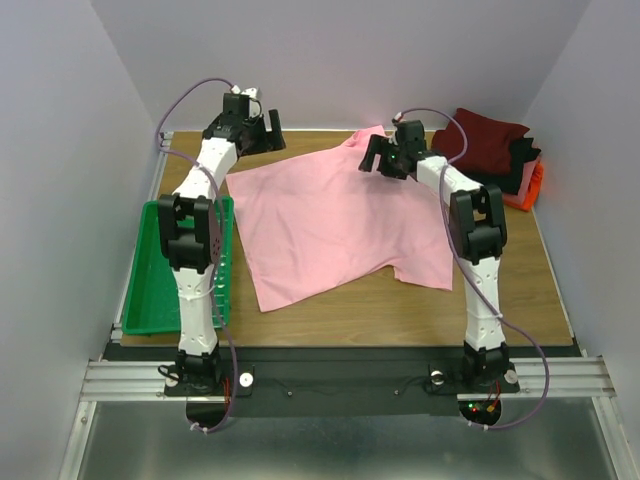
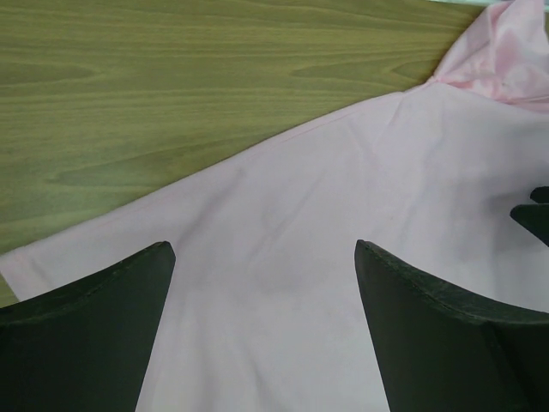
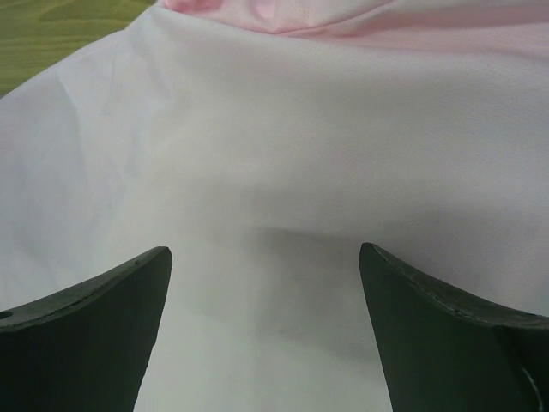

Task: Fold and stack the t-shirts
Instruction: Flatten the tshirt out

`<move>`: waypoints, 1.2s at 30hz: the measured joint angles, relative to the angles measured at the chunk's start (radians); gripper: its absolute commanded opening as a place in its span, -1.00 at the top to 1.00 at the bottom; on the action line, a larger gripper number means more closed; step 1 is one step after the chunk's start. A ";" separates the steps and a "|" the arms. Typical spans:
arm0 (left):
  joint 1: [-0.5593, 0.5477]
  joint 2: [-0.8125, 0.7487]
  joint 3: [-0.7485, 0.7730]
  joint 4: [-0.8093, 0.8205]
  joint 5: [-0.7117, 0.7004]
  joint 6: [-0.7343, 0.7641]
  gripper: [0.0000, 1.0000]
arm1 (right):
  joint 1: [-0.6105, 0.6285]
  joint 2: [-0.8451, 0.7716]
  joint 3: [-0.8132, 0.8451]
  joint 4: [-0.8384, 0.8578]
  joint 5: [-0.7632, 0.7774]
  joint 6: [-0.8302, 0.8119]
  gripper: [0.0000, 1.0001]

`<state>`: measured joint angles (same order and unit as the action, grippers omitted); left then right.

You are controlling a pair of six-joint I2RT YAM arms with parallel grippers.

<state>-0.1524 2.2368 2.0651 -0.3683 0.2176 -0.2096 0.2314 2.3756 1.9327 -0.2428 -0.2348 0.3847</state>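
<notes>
Top external view — pink shirt (image 1: pixel 330 225) was spread open on table (image 1: pixel 520 285); left gripper (image 1: pixel 268 130) and right gripper (image 1: pixel 372 158) were held over its far edge — jaws spread, nothing pinched.

A wood-grain table (image 1: pixel 520 290) stands boxed in by plain, pale grey-lilac panels: a back wall (image 1: pixel 340 60), a left wall (image 1: pixel 60 200) and a right wall (image 1: pixel 610 150). An aluminium rail (image 1: pixel 120 378) runs along its near edge, with a dull grey surface (image 1: pixel 330 445) below. The light is soft and even, casting only faint shadows.
</notes>
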 measured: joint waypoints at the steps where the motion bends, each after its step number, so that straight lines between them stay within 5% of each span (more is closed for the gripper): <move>1: -0.003 -0.017 -0.018 0.002 0.000 0.000 -0.97 | 0.000 -0.011 -0.003 -0.007 0.000 -0.003 -0.92; 14: -0.108 -0.138 -0.385 -0.032 0.039 -0.008 -0.97 | 0.016 -0.244 -0.186 0.013 0.009 -0.022 -0.91; 24: -0.094 -0.060 -0.370 -0.011 0.040 -0.008 -0.97 | 0.026 -0.218 -0.279 -0.012 0.044 -0.030 -0.91; 36: -0.082 0.083 -0.167 0.027 0.037 -0.012 -0.97 | 0.026 -0.133 -0.227 0.023 0.093 -0.026 -0.91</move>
<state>-0.2340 2.3199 1.8977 -0.3408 0.2550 -0.2214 0.2577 2.2425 1.7054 -0.2195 -0.1413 0.3592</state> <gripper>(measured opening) 0.985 0.954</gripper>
